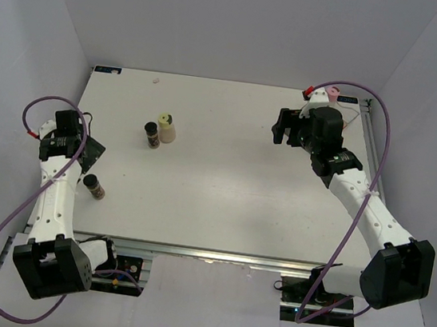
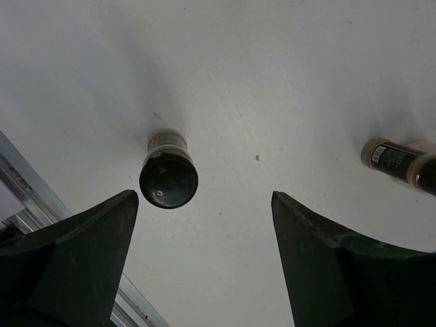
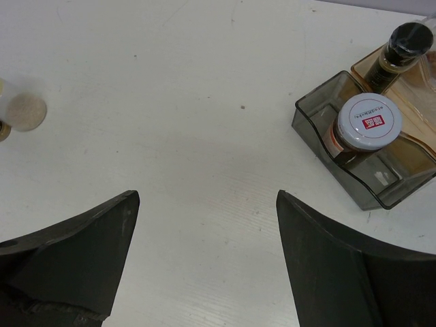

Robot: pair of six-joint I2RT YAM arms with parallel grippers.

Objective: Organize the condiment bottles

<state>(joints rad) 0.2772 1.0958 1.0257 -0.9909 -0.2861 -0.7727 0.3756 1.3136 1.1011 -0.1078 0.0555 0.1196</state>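
- left end effector wide open, empty; black-capped dark brown glass jar upright on white table just ahead.
- right end effector wide open, empty; white-capped brown jar in clear amber plastic tray.

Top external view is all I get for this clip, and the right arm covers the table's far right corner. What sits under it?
Observer: The right wrist view shows a clear amber-tinted rectangular plastic tray there.
Operator: Anything in it?
Observer: Two things: a brown glass jar with a white cap in the near compartment, and a dark bottle with a black cap behind it.
Operator: Is the left gripper clamped on the small dark brown bottle beside it?
Observer: No. The left wrist view shows it open, with the bottle standing near one fingertip, not clamped.
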